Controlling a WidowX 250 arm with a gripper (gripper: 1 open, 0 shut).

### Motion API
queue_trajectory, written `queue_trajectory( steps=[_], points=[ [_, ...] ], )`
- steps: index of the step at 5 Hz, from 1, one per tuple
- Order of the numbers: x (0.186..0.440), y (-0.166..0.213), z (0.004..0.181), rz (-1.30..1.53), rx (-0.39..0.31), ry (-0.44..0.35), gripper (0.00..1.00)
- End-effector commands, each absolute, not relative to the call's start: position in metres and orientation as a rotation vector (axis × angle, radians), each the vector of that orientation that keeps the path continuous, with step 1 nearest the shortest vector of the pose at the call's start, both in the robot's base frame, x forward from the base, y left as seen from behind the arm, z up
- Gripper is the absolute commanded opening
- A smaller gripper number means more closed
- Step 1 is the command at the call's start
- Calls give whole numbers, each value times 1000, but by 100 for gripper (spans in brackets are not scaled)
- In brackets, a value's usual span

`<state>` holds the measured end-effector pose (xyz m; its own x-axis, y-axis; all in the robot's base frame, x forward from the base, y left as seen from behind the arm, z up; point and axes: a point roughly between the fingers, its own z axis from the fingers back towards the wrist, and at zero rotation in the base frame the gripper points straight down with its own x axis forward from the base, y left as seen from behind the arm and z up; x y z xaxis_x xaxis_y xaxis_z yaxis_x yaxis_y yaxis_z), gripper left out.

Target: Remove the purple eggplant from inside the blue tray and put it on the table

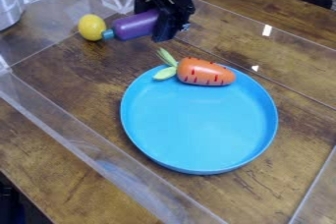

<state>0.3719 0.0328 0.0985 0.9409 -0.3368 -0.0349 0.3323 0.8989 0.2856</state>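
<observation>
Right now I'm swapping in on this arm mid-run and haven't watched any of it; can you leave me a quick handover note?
Gripper: shut on the purple eggplant, carrying it clear of the blue tray, above the table and close to the yellow lemon.
Tray: holds only the orange carrot, lying near its far rim.
Done: eggplant lifted out of the tray.
Left: lower it onto bare wood, avoiding the lemon, open the jaws, then pull the arm back.
</observation>
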Motion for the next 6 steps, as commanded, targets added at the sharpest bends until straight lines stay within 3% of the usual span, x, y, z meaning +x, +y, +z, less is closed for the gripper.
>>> queue_trajectory(
  steps=[1,2,6],
  points=[
    [382,45,117,-333,318,-86,0],
    [385,49,110,-348,318,-87,100],
    [400,63,89,-409,327,-100,100]
  ],
)
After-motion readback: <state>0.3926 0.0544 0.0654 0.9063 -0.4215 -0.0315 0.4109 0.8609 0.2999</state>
